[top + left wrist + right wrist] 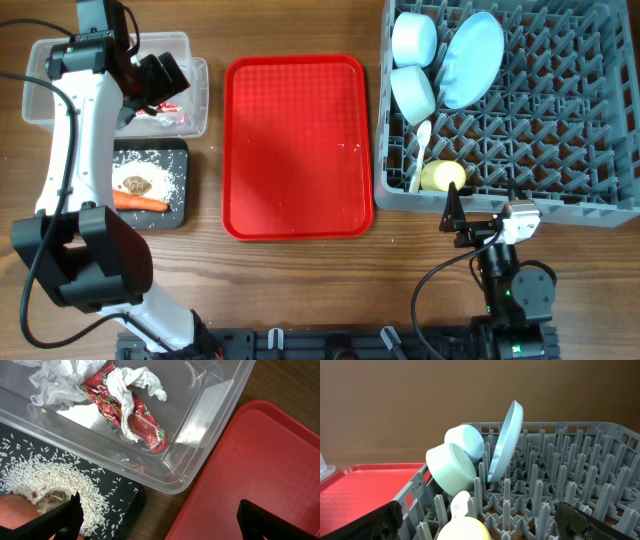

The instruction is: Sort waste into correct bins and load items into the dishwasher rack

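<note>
The crumpled white-and-red wrapper (135,415) lies in the clear tub (210,405). Rice (60,475), a brown lump (47,500) and the carrot (140,202) rest in the black tray (180,215). My left gripper (160,520) hovers open over the tub's near corner, holding nothing. In the grey rack (560,120) stand the pale blue plate (472,58), two bowls (414,38) (412,92), the white spoon (420,150) and the yellow cup (443,176). Outside the rack's front wall my right gripper (477,516) stays open and empty, facing the cup (465,530).
A flat red tray (296,145) lies between the bins and the rack, with nothing on it. The right arm's base (515,290) sits at the table's front edge, and the left arm (75,160) reaches over the clear tub.
</note>
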`<control>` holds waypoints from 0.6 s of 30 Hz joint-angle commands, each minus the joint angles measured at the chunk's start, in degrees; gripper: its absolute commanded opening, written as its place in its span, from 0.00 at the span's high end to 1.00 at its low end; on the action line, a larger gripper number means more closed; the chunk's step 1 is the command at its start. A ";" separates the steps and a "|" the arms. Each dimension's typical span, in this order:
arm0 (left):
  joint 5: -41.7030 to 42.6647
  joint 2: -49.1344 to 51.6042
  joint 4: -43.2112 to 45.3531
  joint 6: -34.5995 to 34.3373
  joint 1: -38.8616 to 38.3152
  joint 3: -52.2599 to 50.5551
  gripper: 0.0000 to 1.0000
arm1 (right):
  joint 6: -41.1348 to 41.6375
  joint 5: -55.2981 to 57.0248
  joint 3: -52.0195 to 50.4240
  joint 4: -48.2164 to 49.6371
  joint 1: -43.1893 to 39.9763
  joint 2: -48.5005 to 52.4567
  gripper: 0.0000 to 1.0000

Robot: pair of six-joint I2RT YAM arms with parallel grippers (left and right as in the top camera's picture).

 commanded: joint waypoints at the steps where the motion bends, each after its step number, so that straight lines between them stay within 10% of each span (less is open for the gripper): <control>1: -0.74 -1.36 0.00 0.48 0.22 0.74 0.00 | 0.04 0.13 -0.15 0.09 -0.22 -0.81 0.00; 11: -0.96 -1.97 -0.15 0.52 0.22 0.74 0.00 | 0.07 0.13 -0.15 0.09 -0.22 -0.81 0.00; 18: -2.51 -20.63 3.37 0.28 -0.96 -4.02 0.00 | 0.04 0.13 -0.15 0.09 -0.22 -0.81 0.00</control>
